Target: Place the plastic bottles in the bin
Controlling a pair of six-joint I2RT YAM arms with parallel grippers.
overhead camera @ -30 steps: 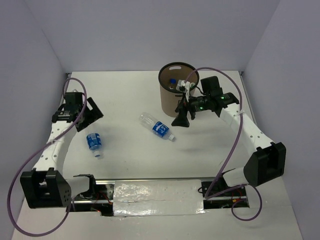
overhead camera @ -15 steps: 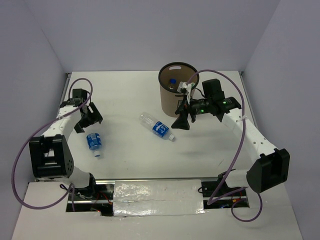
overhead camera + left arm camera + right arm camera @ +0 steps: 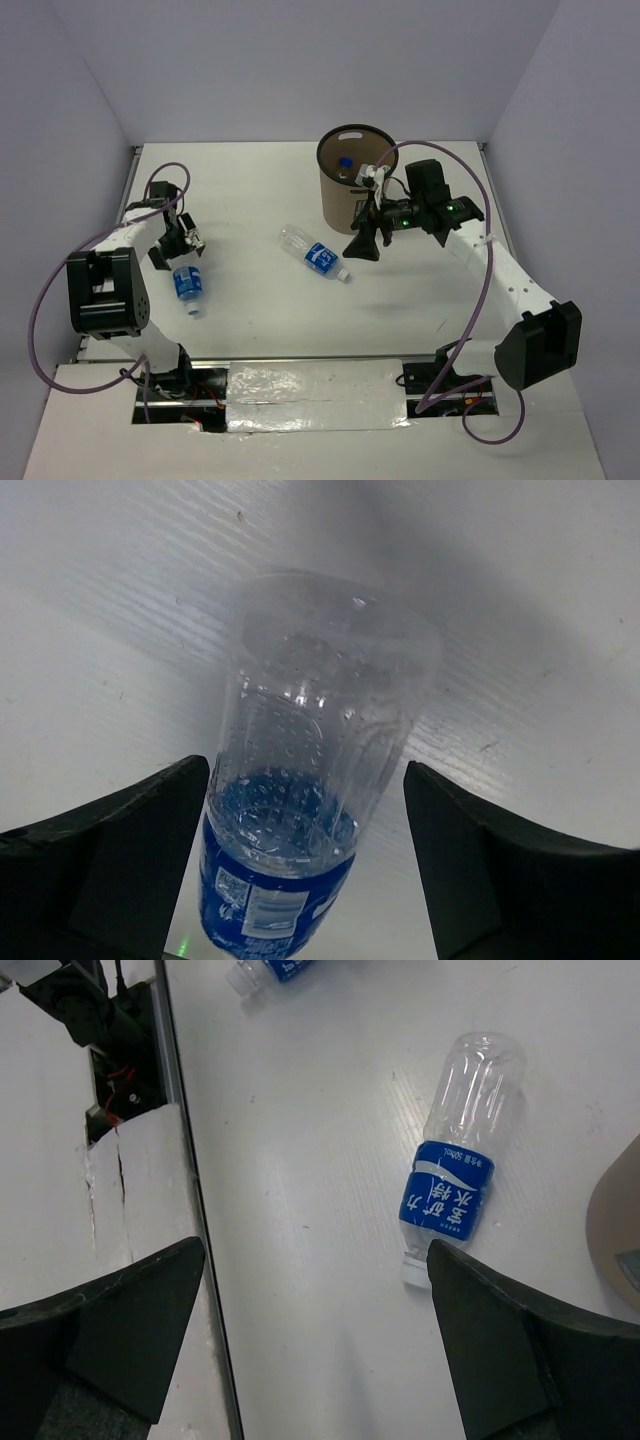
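While my left pincer [image 3: 305, 775] straddles the clear blue-labelled plastic bottle [image 3: 320, 680] on the white table [image 3: 540, 600], jaws wide and holding nothing, I judge pick-up underway: next, close, then carry to the brown cylindrical bin [image 3: 340, 205].

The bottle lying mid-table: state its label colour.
The label is blue with white characters, clearest in the right wrist view.
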